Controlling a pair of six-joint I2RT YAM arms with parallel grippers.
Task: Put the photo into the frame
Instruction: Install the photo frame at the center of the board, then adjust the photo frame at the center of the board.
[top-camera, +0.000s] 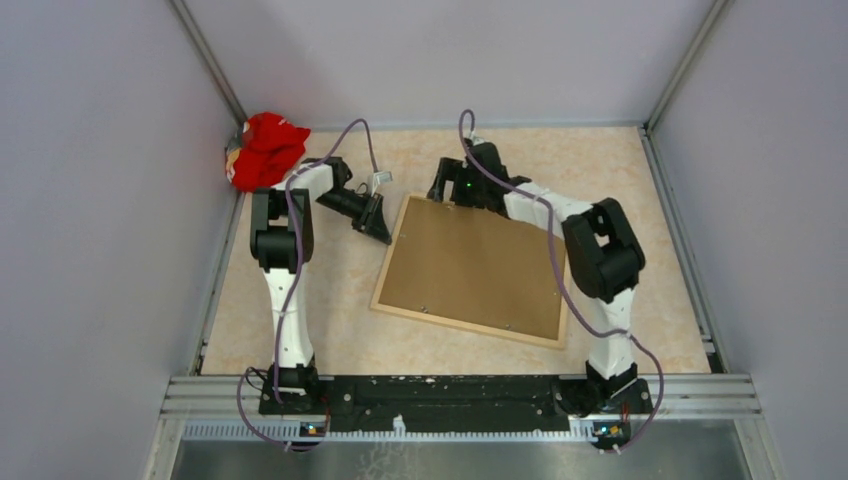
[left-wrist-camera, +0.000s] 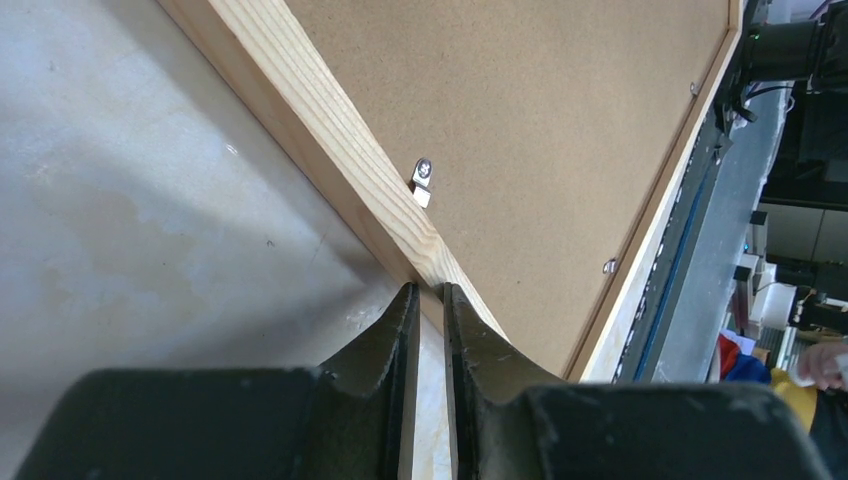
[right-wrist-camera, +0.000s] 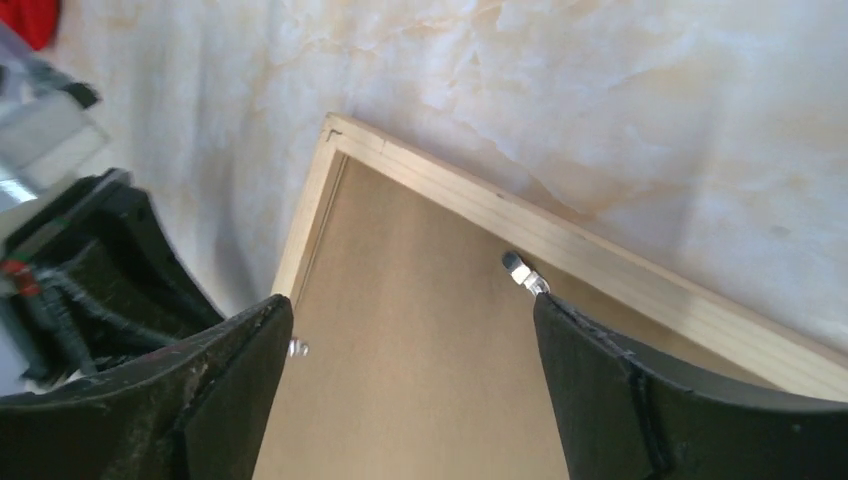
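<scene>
Top external view: the frame (top-camera: 468, 326) lies flat mid-table, back up, backing board (top-camera: 475, 265) seated inside, long axis running left to right with the right end swung slightly nearer. No photo in sight, so I can't tell whether it's already under that board. The left gripper (left-wrist-camera: 428, 295) is pinched almost closed on nothing at the left rail, and the right gripper (right-wrist-camera: 412, 320) is spread wide over the far-left corner.

Red cloth (top-camera: 265, 148) lying crumpled in far-left corner of marbled tabletop (top-camera: 640, 180). Brown backing board (top-camera: 475, 265) lying flat mid-table, small metal clips (left-wrist-camera: 423, 180) sitting along its edges.
</scene>
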